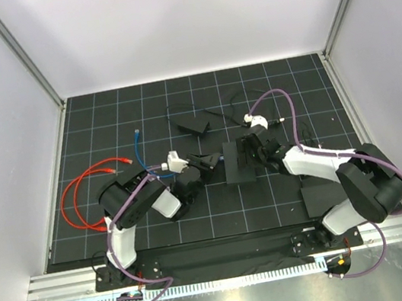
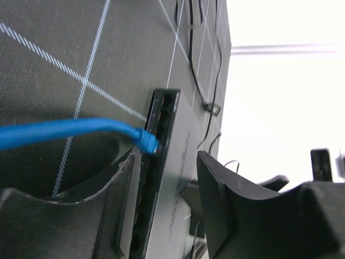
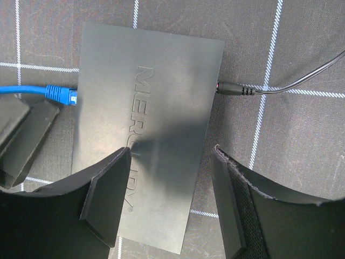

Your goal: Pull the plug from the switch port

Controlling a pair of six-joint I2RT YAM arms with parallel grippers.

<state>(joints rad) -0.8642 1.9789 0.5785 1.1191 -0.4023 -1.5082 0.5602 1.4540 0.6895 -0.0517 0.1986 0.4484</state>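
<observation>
Clearly left arm's pull

Top view: switch (image 1: pixel 238 166) mid-frame, left end effector (image 1: pixel 209 161) nearest its socket edge. Left wrist: plug (image 2: pixel 146 141) just ahead of spread jaws, cable (image 2: pixel 59 132) running left. Right wrist: right end effector (image 3: pixel 170 156) open above switch.

TWO ARMS, HEAD TO HEAD: Seen from above, the left arm (image 1: pixel 128 201) rises from its base at 7 o'clock, folds at the elbow and stretches low toward 3 o'clock. Its wrist is rolled sideways, and the left gripper (image 1: pixel 207 162) sits near centre frame with jaws spread. The right arm (image 1: pixel 373 187), bolted at 5 o'clock, doubles back at the shoulder and runs its white forearm toward 10 o'clock, the right gripper (image 1: pixel 250 150) angled downward and likewise agape. The two grippers face each other, near but apart.
</observation>
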